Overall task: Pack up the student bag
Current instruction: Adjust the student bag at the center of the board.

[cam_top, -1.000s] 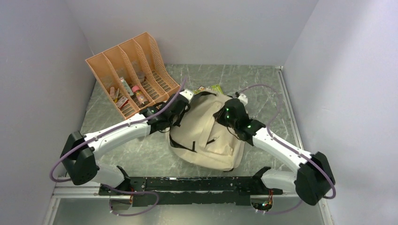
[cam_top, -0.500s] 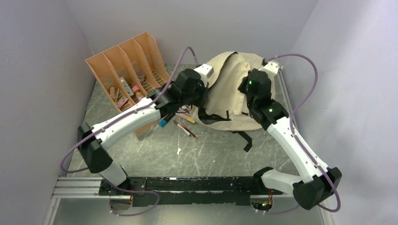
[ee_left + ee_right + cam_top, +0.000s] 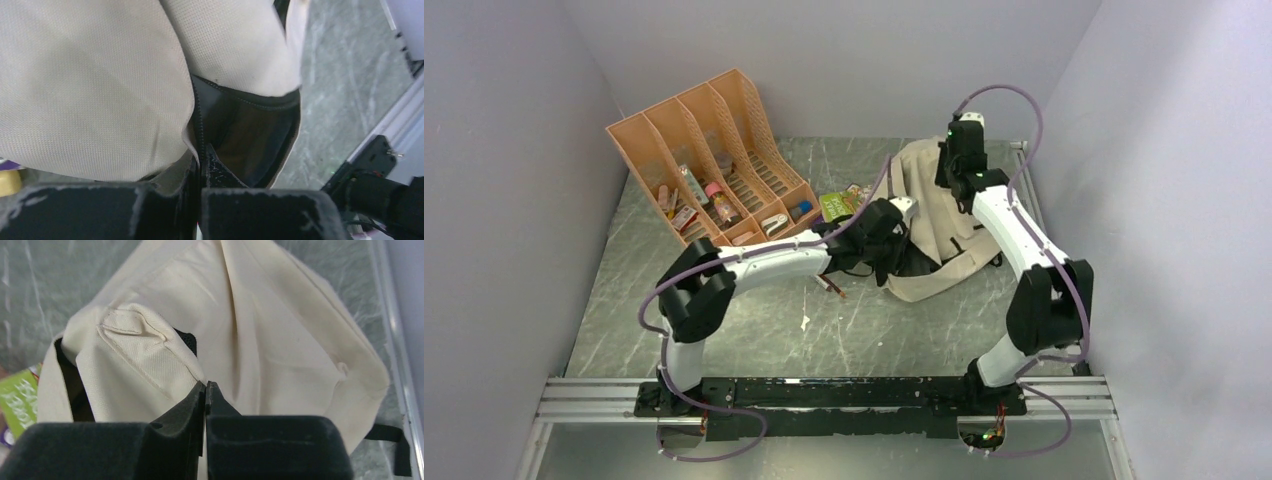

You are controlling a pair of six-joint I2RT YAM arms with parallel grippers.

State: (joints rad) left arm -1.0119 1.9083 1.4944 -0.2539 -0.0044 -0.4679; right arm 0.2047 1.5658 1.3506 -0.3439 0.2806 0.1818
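The beige student bag (image 3: pixel 936 215) is slumped at the back right of the table, its open mouth facing left. My left gripper (image 3: pixel 894 248) is shut on the black zipper edge of the mouth (image 3: pixel 201 150); the dark grey lining (image 3: pixel 250 135) shows just beyond it. My right gripper (image 3: pixel 952 172) is higher, at the far top of the bag. It is shut on a fold of beige fabric (image 3: pixel 205 386) and holds it up. The bag's inside is mostly hidden.
An orange file organizer (image 3: pixel 709 150) with small items stands at the back left. A green packet (image 3: pixel 839 203) lies by the bag's mouth. A pen (image 3: pixel 829 287) and a white scrap (image 3: pixel 805 322) lie on the table. The right wall is close behind the bag.
Both grippers have carried the bag from the table's middle to the back right, lifting it first and now holding it lower. Pens and small items now lie where the bag was.
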